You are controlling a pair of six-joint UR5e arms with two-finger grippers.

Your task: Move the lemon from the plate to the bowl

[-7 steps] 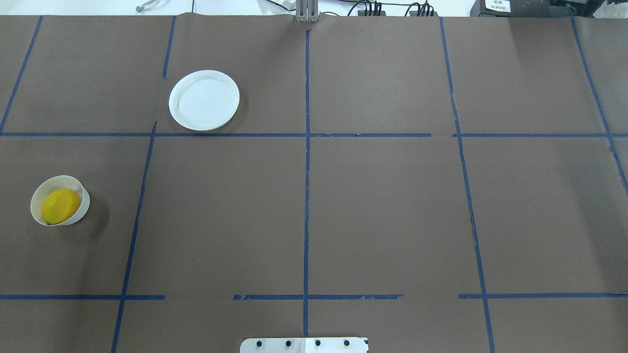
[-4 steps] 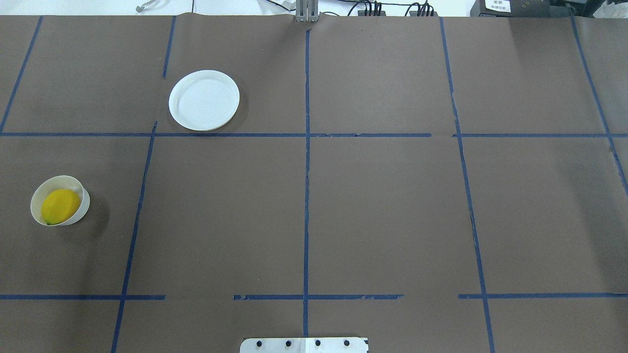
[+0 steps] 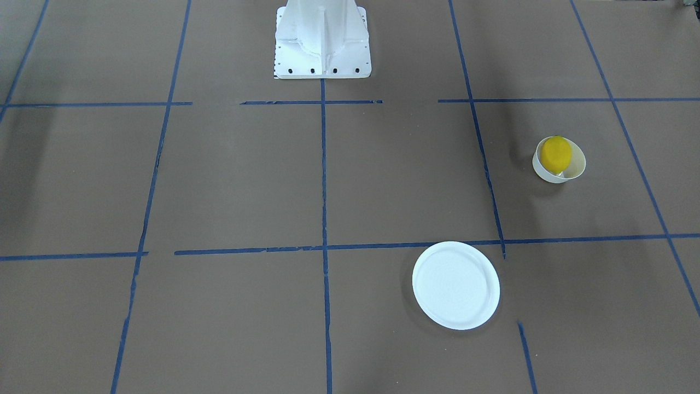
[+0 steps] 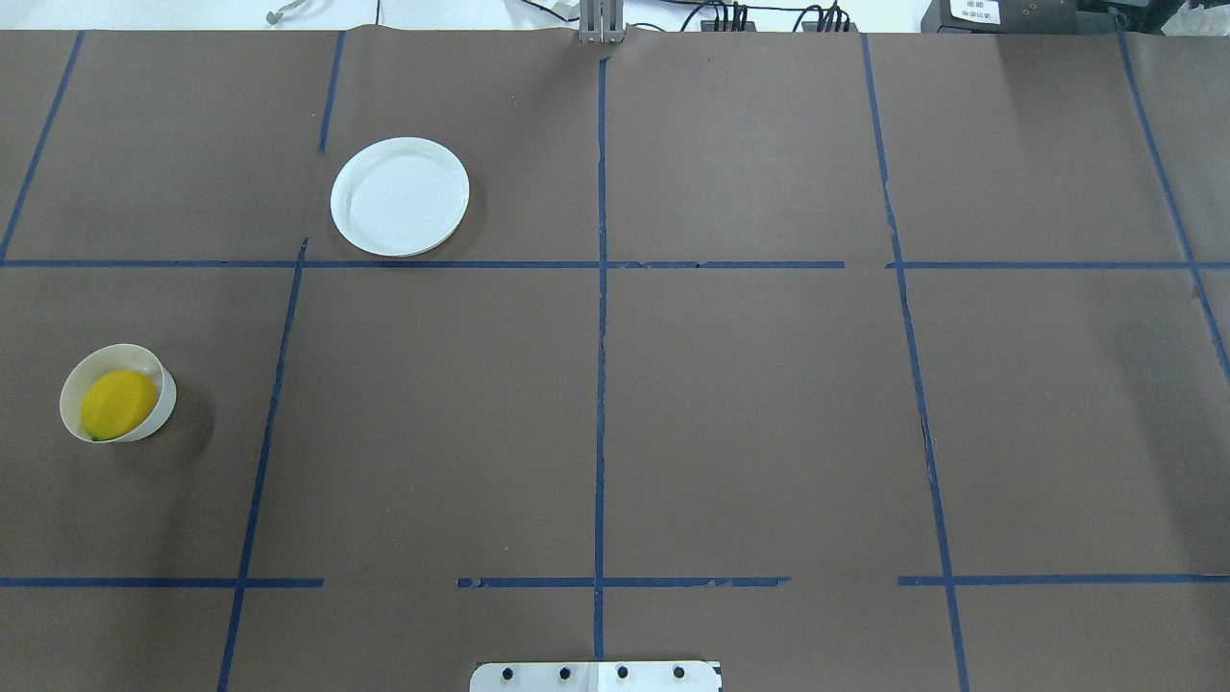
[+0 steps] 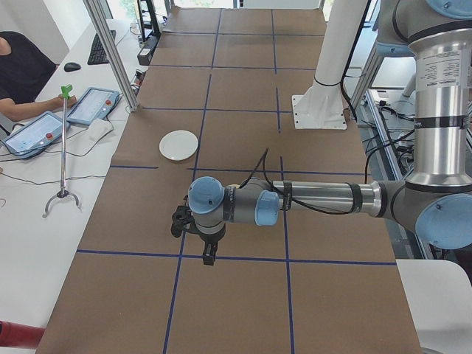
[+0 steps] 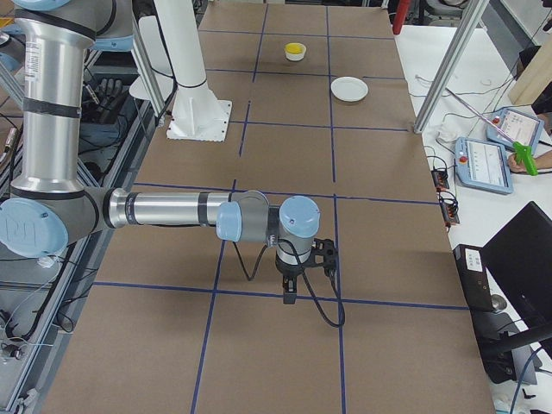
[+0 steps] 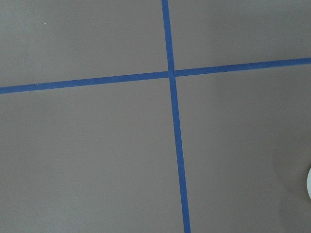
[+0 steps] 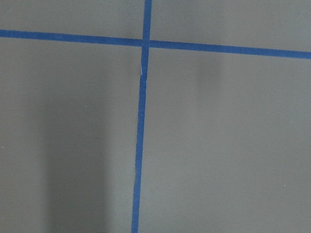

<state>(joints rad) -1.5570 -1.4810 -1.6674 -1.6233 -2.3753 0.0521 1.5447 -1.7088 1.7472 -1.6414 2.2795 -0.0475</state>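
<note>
My left gripper (image 5: 209, 257) hangs fingers-down over the brown paper (image 5: 243, 310), a bit left of centre in the left-side view. My right gripper (image 6: 290, 297) does the same in the lower middle of the right-side view. Both only turn up in those side shots, so honestly I can't tell whether either one is spread or pinched together. My two wrist cams are no help, they just see blue tape (image 7: 171, 73) crossing on the paper. The lemon (image 4: 117, 404) is sitting in the bowl (image 4: 166, 388) over at the left edge of the overhead view, filling most of it. The plate (image 4: 400, 196) is in the upper left, well apart from the bowl, with its near edge just beside a tape line. The only writing is a white label (image 4: 974, 10) on a dark box (image 4: 1038, 14) in the top right corner, way too small to read.
</note>
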